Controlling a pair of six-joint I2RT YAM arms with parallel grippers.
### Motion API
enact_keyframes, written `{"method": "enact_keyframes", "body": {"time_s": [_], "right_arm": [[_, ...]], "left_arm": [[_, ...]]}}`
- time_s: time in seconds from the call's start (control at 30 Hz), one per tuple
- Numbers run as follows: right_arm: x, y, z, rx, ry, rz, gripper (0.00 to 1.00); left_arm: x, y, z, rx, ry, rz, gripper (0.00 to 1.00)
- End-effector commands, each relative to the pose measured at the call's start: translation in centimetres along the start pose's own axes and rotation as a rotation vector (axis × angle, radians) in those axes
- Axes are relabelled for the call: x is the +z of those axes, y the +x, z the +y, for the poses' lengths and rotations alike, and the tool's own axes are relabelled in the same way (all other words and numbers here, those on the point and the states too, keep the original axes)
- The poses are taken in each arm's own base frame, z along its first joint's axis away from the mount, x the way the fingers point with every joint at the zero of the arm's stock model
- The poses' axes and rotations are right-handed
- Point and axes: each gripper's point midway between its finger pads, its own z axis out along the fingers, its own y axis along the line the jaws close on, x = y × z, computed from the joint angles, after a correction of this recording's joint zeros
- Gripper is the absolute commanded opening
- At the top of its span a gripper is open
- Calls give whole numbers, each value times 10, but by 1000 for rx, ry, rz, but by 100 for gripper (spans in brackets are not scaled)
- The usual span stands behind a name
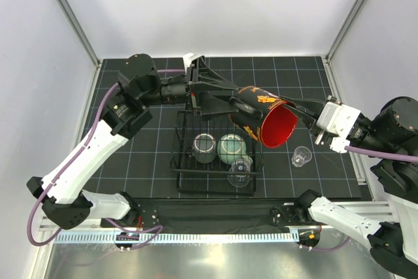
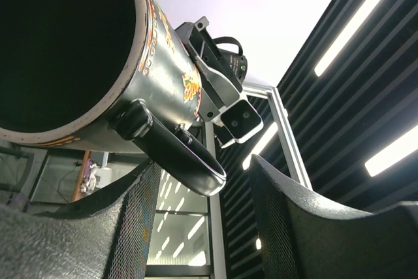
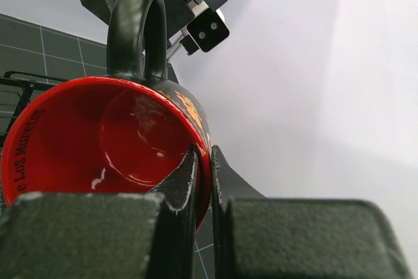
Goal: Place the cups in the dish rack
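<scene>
The sideways red-lined cup (image 1: 256,117) hid the far end of the dish rack (image 1: 175,161). Right jaws pinched its rim (image 3: 204,151); left jaws stood apart around its handle (image 2: 175,153), arms reaching inward.

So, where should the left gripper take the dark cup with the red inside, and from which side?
Probably by the handle, from the base end. The cup lies sideways in the air; the right gripper pinches its rim, and the handle points toward the open left gripper.
</scene>
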Motion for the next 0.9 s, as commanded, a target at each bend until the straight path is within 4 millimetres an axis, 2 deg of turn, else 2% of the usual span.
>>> {"method": "enact_keyframes", "body": {"time_s": [0.0, 0.2, 0.37, 0.63, 0.67, 0.83, 0.87], "right_arm": [[-9, -57, -38, -131, 127, -177, 4], [-2, -47, -38, -87, 128, -147, 4], [5, -33, -37, -53, 137, -117, 4], [15, -20, -43, -14, 158, -74, 4], [17, -19, -45, -5, 163, -69, 4], [15, -8, -49, 33, 214, -31, 4], [14, -7, -52, 42, 233, -31, 4]], "left_arm": [[4, -1, -11, -190, 24, -11, 55], [6, -16, -12, -158, 65, -103, 50], [7, -30, -10, -162, 92, -184, 50], [7, -48, -17, -146, 137, -279, 45], [7, -47, -19, -137, 140, -278, 46], [4, -49, -21, -70, 157, -308, 64], [1, -46, -24, -36, 172, -310, 72]]}}
